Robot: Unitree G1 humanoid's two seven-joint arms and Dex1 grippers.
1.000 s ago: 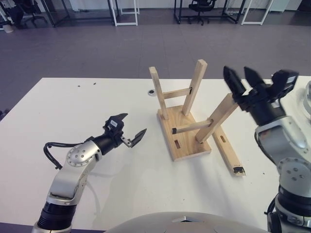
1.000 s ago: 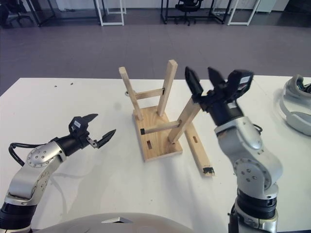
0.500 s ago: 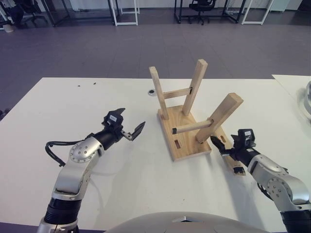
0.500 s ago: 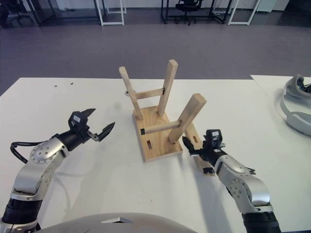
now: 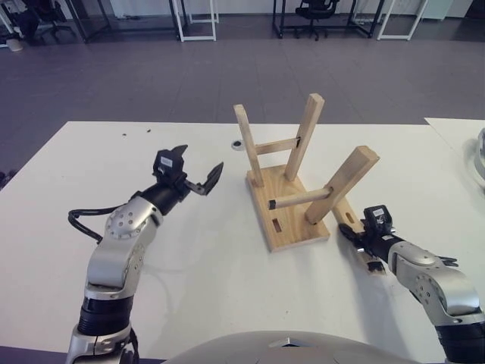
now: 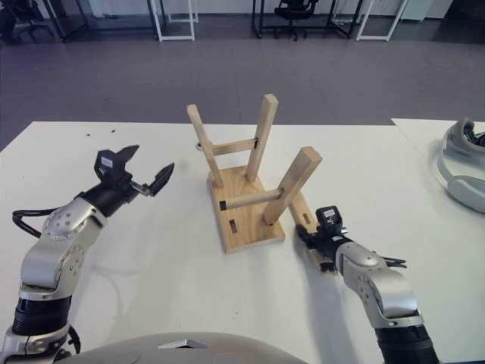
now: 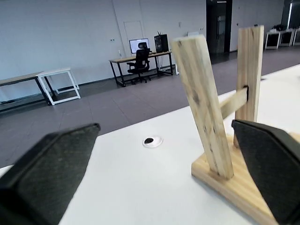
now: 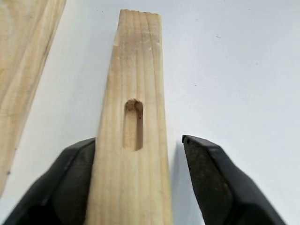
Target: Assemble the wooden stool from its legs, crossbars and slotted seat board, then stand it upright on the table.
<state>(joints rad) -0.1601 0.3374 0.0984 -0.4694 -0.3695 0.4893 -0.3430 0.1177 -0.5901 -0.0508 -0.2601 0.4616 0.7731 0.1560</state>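
on the table, the seat board lies upside down. the loose leg lies flat just beside it, its long way running into the right gripper, fingers wide, one each side. the left gripper, wide too, is well apart.

From the head's two eyes we look down over the desk, both sharing the stool; our left wrist faces it low and near, our right wrist sits close above the loose leg.

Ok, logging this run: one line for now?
stool: three legs on | loose leg: on table | right tool: open astride it | left tool: open
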